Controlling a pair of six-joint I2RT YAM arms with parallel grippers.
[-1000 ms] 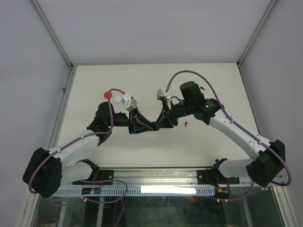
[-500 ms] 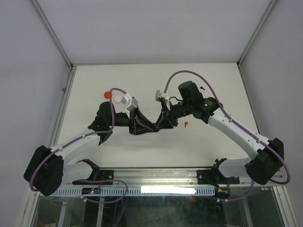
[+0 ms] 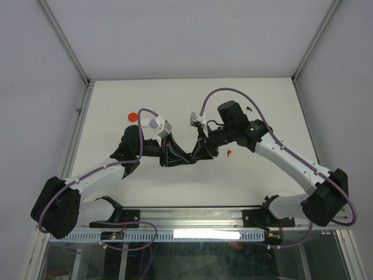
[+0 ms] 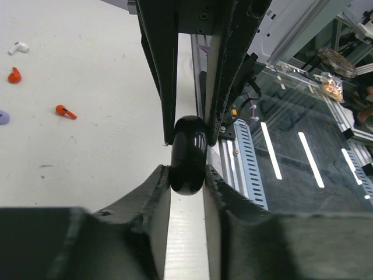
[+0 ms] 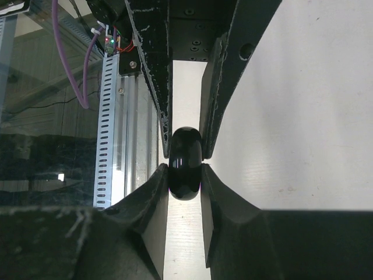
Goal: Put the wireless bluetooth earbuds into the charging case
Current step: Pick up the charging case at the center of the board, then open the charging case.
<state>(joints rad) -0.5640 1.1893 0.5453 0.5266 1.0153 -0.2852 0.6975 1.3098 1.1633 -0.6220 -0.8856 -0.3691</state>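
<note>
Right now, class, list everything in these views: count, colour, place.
charging case: one, glossy black, pinched between both grippers
white earbud: one, white, loose on table
red earbuds: two, red, loose on table
red disc: one, red, table's far left
lavender disc: one, lavender, right of the red disc
table: one, white, under everything
left gripper: one, black, shut on charging case
right gripper: one, black, shut on charging case
</note>
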